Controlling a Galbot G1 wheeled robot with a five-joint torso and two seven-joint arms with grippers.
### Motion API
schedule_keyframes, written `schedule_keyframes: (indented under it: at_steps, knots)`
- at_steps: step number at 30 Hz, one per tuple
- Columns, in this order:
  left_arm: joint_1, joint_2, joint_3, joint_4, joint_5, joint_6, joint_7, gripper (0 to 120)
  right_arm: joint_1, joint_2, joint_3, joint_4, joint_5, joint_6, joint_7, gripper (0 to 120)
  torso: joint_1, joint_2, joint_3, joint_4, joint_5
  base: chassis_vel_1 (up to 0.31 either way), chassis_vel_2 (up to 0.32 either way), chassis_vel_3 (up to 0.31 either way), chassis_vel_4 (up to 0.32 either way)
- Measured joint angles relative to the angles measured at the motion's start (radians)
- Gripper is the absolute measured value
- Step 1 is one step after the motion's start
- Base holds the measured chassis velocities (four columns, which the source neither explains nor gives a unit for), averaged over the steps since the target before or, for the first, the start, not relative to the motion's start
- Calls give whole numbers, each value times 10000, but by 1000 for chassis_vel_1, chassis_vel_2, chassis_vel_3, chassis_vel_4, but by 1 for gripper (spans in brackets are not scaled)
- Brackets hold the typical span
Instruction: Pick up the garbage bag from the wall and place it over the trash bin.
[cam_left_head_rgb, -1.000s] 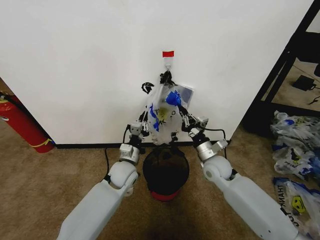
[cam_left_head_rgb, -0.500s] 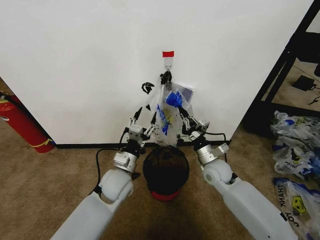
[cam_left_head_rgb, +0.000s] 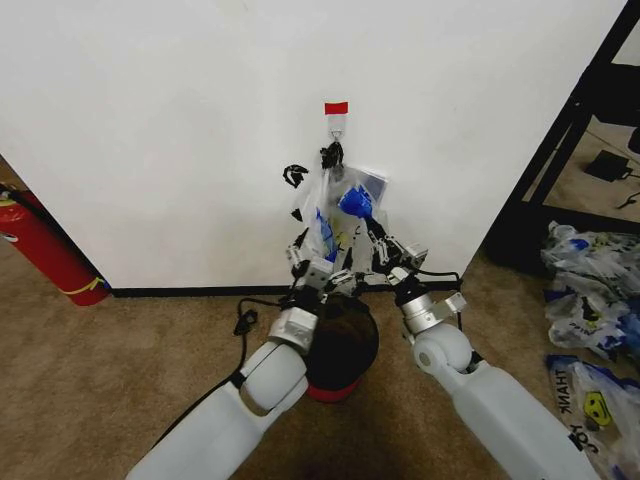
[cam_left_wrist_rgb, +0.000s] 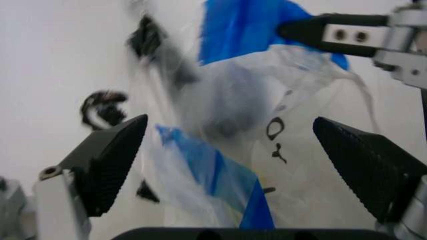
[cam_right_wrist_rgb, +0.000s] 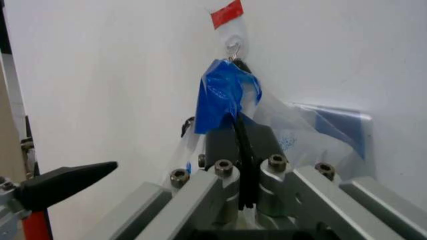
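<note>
The garbage bag (cam_left_head_rgb: 338, 212), see-through with blue patches, hangs from a small hook (cam_left_head_rgb: 336, 128) under a red tape strip (cam_left_head_rgb: 336, 107) on the white wall (cam_left_head_rgb: 180, 130). My right gripper (cam_left_head_rgb: 378, 234) is shut on the bag's right side; in the right wrist view its fingers (cam_right_wrist_rgb: 239, 137) pinch the plastic just below a blue patch (cam_right_wrist_rgb: 223, 95). My left gripper (cam_left_head_rgb: 318, 262) is open at the bag's lower left. In the left wrist view the bag (cam_left_wrist_rgb: 220, 150) lies between the spread fingers (cam_left_wrist_rgb: 110, 160). Below stands the black mesh trash bin (cam_left_head_rgb: 350, 340), partly covered by my left arm.
A red fire extinguisher (cam_left_head_rgb: 40, 250) stands at the far left against the wall. A black shelf frame (cam_left_head_rgb: 560, 150) rises at the right, with a heap of other plastic bags (cam_left_head_rgb: 590, 290) on the carpet beside it. A black baseboard (cam_left_head_rgb: 190, 291) runs along the wall.
My left arm has swung right, from beside the bin to in front of it, bringing its open gripper up to the bag. The right gripper stays shut on the bag.
</note>
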Motion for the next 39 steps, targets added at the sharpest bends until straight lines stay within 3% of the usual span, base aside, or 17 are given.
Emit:
schedule_keyframes:
  at_steps: [3, 7, 10, 16, 21, 25, 28, 34, 39]
  knots:
    - [-238, 96, 149, 240, 507, -16, 108, 88, -26, -1, 51, 0, -10, 2, 0, 0, 0, 0, 0, 2, 0, 0, 0, 0, 0]
    - [-479, 261, -21, 793, 2122, 95, 321, 73, -101, -36, 157, 42, -23, 2, -4, 0, 1, -1, 0, 1, 0, 0, 0, 0, 0]
    - [-467, 481, -230, 838, 2773, 503, 482, 71, -138, -69, 223, 99, -41, -11, -26, 0, 0, -2, 0, 3, 0, 0, 0, 0, 0]
    - [-360, 662, -459, 688, 2758, 1010, 430, 75, -152, -56, 268, 142, -107, -41, -39, 0, 1, -2, 0, 2, -1, 0, 0, 0, 0]
    - [-221, 740, -245, -196, 1740, 981, 385, 79, -151, 14, 265, 109, -206, -47, -81, 0, 0, -2, 0, 2, -1, 0, 0, 0, 0]
    - [-159, 823, 215, -559, 672, 520, 472, 74, -151, 99, 236, 84, -245, -24, -148, 0, 0, -2, 0, 1, 0, 0, 0, 0, 0]
    - [-163, 807, 379, -463, 504, 151, 529, 72, -151, 120, 228, 81, -255, -19, -163, 0, 0, -2, 0, 3, -1, 0, 0, 0, 0]
    - [-401, 695, 722, 142, 610, -202, 681, 57, -188, 82, 245, 94, -290, -9, -164, 0, 0, -2, 0, 1, -1, 0, 0, 0, 0]
    - [-755, 743, 980, 548, 857, 362, 633, 39, -319, -13, 405, 250, -291, -5, -162, 0, 0, -2, 0, 1, 0, 0, 0, 0, 0]
